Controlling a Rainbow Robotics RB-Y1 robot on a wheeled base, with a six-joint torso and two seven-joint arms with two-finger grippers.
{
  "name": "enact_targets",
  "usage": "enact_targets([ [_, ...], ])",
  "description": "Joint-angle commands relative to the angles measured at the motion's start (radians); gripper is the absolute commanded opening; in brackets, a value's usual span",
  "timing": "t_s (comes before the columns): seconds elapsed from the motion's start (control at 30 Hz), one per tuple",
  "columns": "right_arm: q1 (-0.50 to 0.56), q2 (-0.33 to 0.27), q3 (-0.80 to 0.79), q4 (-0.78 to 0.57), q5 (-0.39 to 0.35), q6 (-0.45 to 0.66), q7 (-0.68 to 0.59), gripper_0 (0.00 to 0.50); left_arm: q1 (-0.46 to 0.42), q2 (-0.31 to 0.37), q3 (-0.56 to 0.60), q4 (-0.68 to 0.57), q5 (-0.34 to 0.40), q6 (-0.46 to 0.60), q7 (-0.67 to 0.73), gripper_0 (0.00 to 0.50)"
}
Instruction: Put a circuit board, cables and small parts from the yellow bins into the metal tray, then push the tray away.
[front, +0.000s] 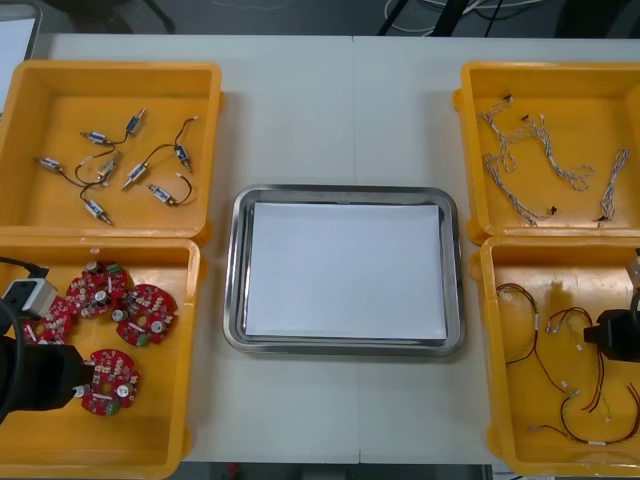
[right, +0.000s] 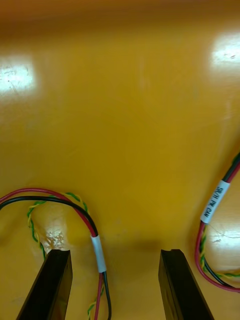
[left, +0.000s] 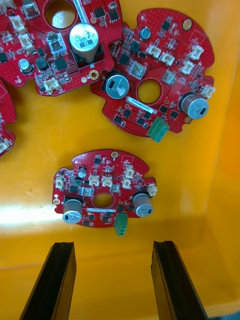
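The left gripper (left: 113, 246) is held over the near-left yellow bin (front: 160, 445), its black fingers set well apart with nothing between them. A lone circuit board (left: 102, 190) is seen lying flat on the bin floor just ahead of the fingertips, centred on the gap and apart from the other boards (left: 165, 65) clustered farther on. The board's widest span is laid across the gap and looks about as broad as the opening. Little margin is therefore judged to be left for a straddle, and a forward, downward reach is called for, with care that an edge is caught rather than pushed

The right gripper (right: 114, 252) is poised low over the near-right yellow bin (front: 490, 400), likewise spread wide and empty. A red, black and yellow-green cable (right: 98, 252) with a white sleeve is run lengthwise through the gap, nearer one finger than the other, so a straight closing would be made across its axis. A second cable (right: 215, 202) is seen outside the fingers

The metal tray (front: 340, 191), white inside with nothing placed in it, is set between the bins, inward of both arms; nothing is yet delivered
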Motion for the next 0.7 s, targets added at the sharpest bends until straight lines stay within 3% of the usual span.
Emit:
enact_targets([
  [0.03, -0.019, -0.051, 0.034, -0.005, -0.005, -0.013, 0.01, 0.5, 0.027, 0.043, -0.104, -0.025, -0.123, -0.061, -0.025, 0.445],
  [0.1, -0.023, -0.052, 0.045, -0.005, 0.0, -0.011, 0.006, 0.5, 0.027, 0.043, -0.15, -0.025, -0.188, -0.085, -0.017, 0.444],
  [0.7, -0.028, -0.056, 0.077, 0.06, 0.009, -0.096, -0.001, 0.5, 0.027, 0.032, -0.302, 0.006, -0.358, -0.18, 0.028, 0.446],
])
